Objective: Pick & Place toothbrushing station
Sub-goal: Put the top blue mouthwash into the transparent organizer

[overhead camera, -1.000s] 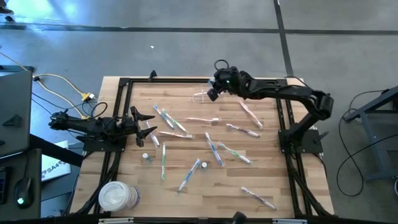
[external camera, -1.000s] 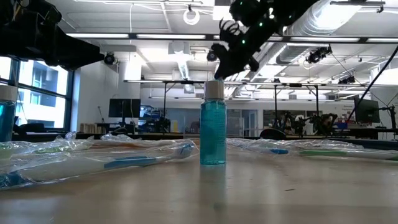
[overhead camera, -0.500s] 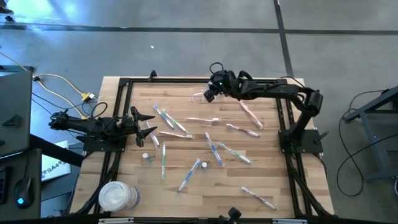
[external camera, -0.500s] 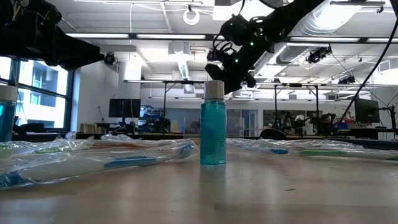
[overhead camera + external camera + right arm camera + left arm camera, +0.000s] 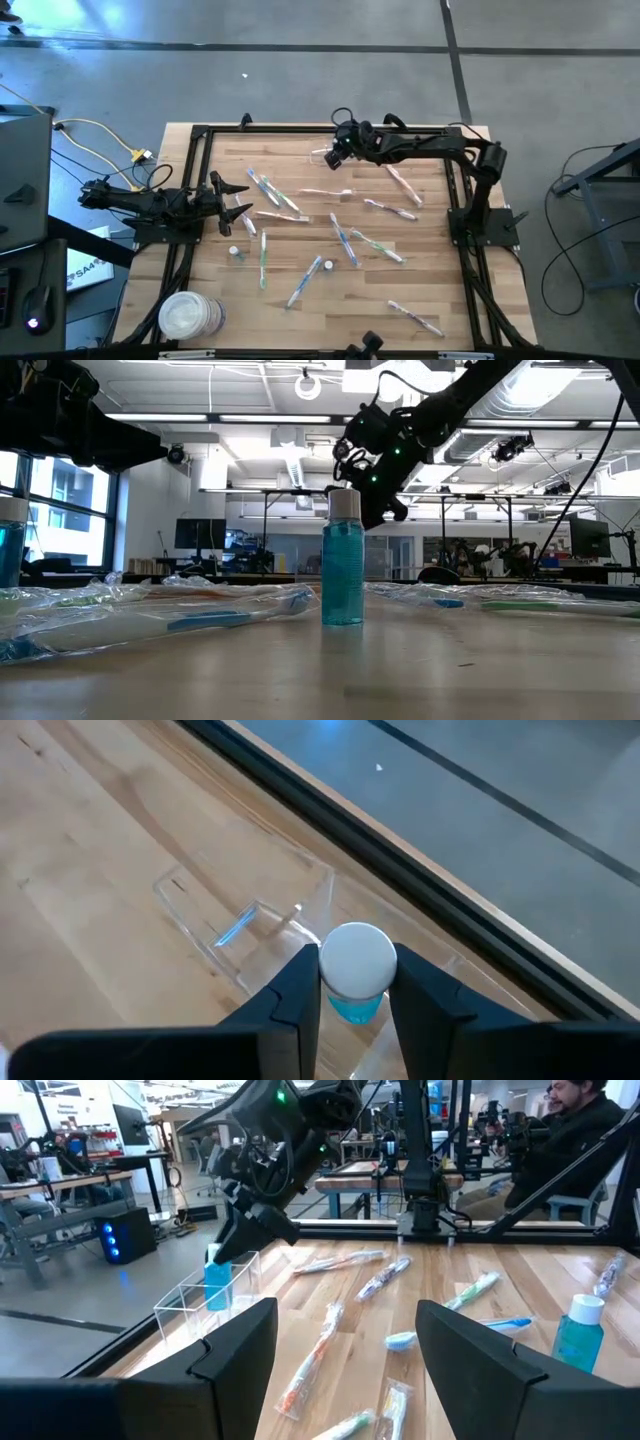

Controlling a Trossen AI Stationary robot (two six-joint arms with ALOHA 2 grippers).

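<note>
My right gripper (image 5: 336,155) is at the table's far edge, shut on a small bottle of blue liquid with a white cap (image 5: 357,958), over a box-shaped clear plastic cup (image 5: 320,156). The left wrist view shows the bottle (image 5: 215,1285) down between the cup's clear walls (image 5: 180,1305). Wrapped toothbrushes (image 5: 345,240) lie scattered flat on the wood. Another blue bottle (image 5: 343,560) stands upright on the table. My left gripper (image 5: 238,200) waits open at the left edge. My right gripper pinches the bottle between its two fingers just under the white cap (image 5: 352,1007). The fingers (image 5: 300,990) slant down from the table's right side. The bottle stays upright, its lower part inside the cup; whether it rests on the cup's bottom I cannot tell.
A stack of white round discs (image 5: 187,315) sits at the near left corner. A second small bottle (image 5: 234,252) stands near the left arm. Black frame rails (image 5: 270,130) run along the table's edges, close behind the cup.
My right gripper has come down and a little toward the table's left, carrying the bottle upright toward the clear cup. It has stayed shut on the bottle.
</note>
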